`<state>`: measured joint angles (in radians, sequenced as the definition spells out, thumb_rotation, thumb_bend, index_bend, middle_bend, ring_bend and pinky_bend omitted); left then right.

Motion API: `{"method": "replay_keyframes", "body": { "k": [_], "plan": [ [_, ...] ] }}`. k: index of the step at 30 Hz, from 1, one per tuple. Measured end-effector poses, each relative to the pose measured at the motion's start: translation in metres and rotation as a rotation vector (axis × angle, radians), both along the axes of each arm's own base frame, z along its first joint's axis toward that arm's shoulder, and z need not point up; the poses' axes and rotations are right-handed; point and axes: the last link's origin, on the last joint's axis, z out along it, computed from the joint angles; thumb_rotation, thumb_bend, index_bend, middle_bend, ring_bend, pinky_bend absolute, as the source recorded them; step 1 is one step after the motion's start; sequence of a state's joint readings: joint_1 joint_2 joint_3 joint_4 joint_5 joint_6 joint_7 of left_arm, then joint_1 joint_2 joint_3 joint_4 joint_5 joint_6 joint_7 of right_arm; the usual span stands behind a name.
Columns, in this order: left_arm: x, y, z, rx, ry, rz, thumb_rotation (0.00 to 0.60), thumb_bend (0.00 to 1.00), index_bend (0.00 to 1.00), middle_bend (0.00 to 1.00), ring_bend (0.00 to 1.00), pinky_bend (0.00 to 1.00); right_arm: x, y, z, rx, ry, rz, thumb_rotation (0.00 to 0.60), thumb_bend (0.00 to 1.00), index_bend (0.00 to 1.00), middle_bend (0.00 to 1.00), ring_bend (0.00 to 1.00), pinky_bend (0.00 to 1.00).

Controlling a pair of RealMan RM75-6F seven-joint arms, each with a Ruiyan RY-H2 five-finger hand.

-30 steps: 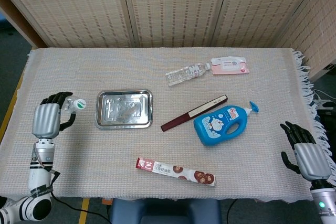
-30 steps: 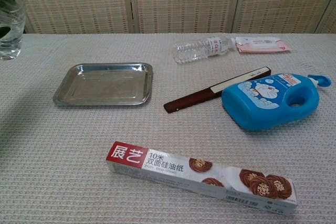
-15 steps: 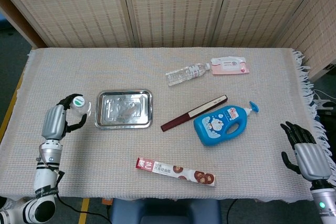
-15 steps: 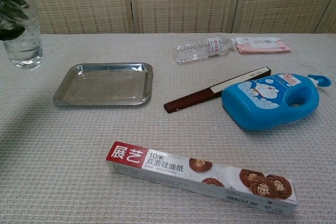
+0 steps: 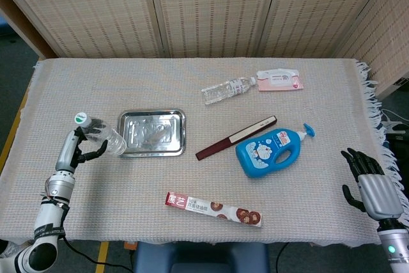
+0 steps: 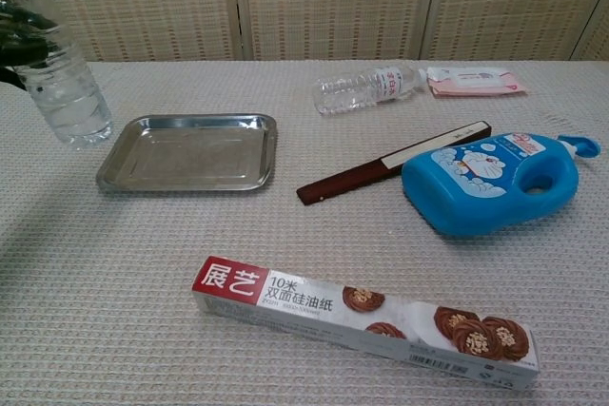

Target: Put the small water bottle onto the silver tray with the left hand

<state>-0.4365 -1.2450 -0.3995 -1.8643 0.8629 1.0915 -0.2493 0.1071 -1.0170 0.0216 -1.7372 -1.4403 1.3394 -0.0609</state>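
Small water bottle (image 5: pixel 99 135): clear plastic, white cap with a green logo, held tilted at the left of the head frame, its base just beside the left rim of the silver tray (image 5: pixel 151 132) and above the cloth. In the chest frame I saw water inside it, upper left, base leaning toward the tray.

Left hand (image 5: pixel 75 147): my dark fingers (image 5: pixel 93 153) wrapped around the bottle's upper body below the cap, gripping it.

Silver tray: rectangular; I saw nothing lying in it.

Second clear bottle (image 5: pixel 226 89): lying on its side, upper centre, cap end beside a pink-and-white packet (image 5: pixel 279 80).

Blue pump bottle (image 5: pixel 271 151): lying flat, right of centre, beside a dark red bar (image 5: pixel 236 137).

Right hand (image 5: pixel 370 185): lower right corner, fingers spread, holding nothing.
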Motion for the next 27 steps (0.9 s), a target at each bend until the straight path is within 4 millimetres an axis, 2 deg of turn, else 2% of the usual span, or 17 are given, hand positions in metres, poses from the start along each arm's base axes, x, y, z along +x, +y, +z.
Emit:
{"method": "replay_keyframes", "body": {
  "k": [7, 9, 12, 18, 21, 24, 27],
  "plan": [
    [0.03, 0.033, 0.022, 0.006, -0.023, -0.047, 0.6, 0.42, 0.46, 0.58, 0.5, 0.5, 0.0, 0.0, 0.0, 0.002, 0.001, 0.001, 0.6, 0.24, 0.0, 0.0, 0.0, 0.09],
    [0.034, 0.034, 0.025, 0.003, -0.015, -0.054, 0.6, 0.42, 0.46, 0.58, 0.5, 0.5, 0.0, 0.001, 0.0, 0.001, 0.0, 0.001, 0.6, 0.25, 0.0, 0.0, 0.0, 0.09],
    [0.029, 0.029, 0.021, -0.015, 0.003, -0.042, 0.6, 0.42, 0.46, 0.58, 0.5, 0.5, 0.0, 0.001, 0.0, 0.0, -0.001, 0.001, 0.6, 0.25, 0.0, 0.0, 0.0, 0.09],
    [-0.002, 0.011, -0.003, -0.055, 0.052, 0.024, 0.6, 0.42, 0.46, 0.58, 0.5, 0.5, 0.0, 0.0, -0.001, 0.004, 0.004, -0.002, 0.6, 0.24, 0.0, 0.0, 0.0, 0.09],
    [-0.011, 0.012, -0.007, -0.044, 0.05, 0.047, 0.6, 0.42, 0.46, 0.58, 0.5, 0.5, -0.001, 0.0, -0.001, 0.003, 0.005, -0.003, 0.6, 0.24, 0.0, 0.0, 0.0, 0.09],
    [-0.004, 0.02, -0.001, -0.012, 0.037, 0.027, 0.6, 0.42, 0.46, 0.58, 0.5, 0.5, 0.0, -0.001, -0.001, 0.005, 0.007, -0.003, 0.6, 0.24, 0.0, 0.0, 0.0, 0.09],
    [0.013, 0.029, 0.009, 0.03, 0.036, -0.023, 0.6, 0.42, 0.46, 0.58, 0.5, 0.5, 0.0, -0.001, -0.001, 0.004, 0.012, 0.003, 0.6, 0.24, 0.0, 0.0, 0.0, 0.09]
  ]
}}
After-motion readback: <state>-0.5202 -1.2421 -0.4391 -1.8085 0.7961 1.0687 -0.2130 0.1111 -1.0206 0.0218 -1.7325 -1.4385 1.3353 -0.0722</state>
